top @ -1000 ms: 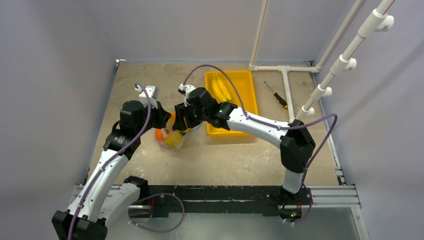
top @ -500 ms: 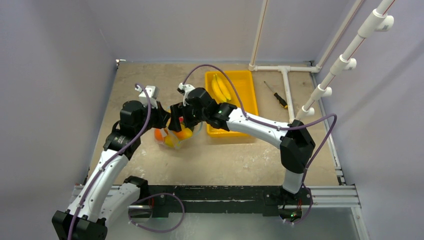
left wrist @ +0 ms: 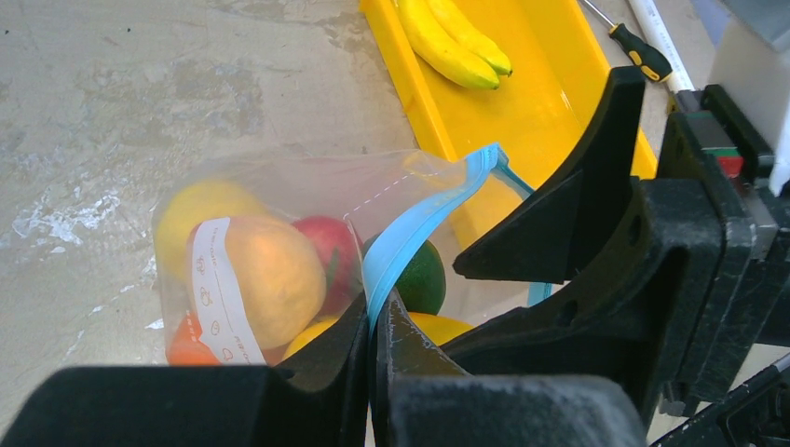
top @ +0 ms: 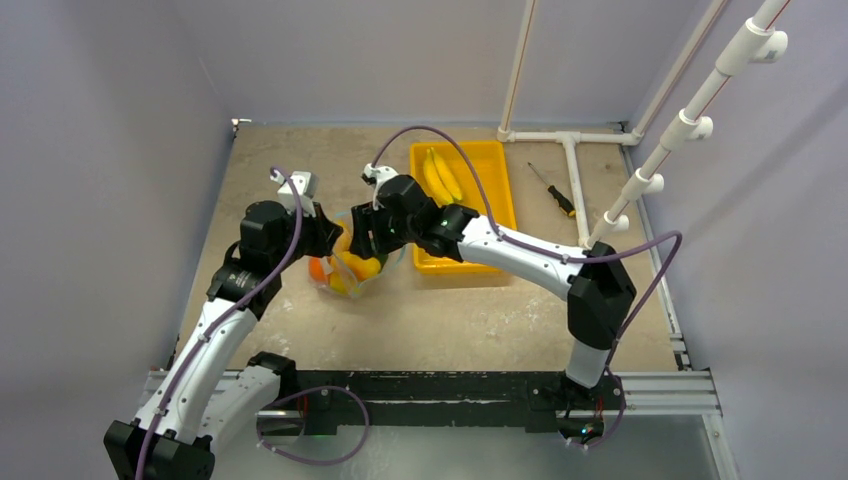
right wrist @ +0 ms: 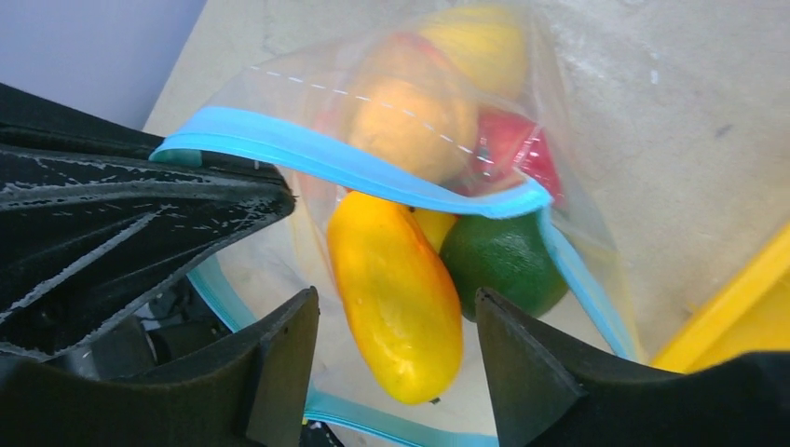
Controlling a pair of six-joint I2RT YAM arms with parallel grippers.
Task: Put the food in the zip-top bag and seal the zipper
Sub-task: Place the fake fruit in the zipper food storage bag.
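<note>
The clear zip-top bag (top: 343,272) hangs at the table's middle left, with my left gripper (left wrist: 375,312) shut on its teal-blue zipper (left wrist: 424,219). Inside it sit a peach (left wrist: 265,275), a red apple (left wrist: 326,251), a dark green avocado (right wrist: 503,261) and other food. An orange-yellow mango (right wrist: 396,293) lies in the open mouth. My right gripper (right wrist: 396,358) stands open just above it, fingers on either side and apart from it. Yellow bananas (top: 442,175) lie in the tray.
The yellow tray (top: 470,266) stands right of the bag, close behind my right wrist. A screwdriver (top: 553,190) lies further right, next to white pipes (top: 575,170). Walls close in the table at the back and on the left.
My right gripper has drawn back slightly toward the tray from over the bag, and the mango now shows free between its fingers. The left arm has not moved.
</note>
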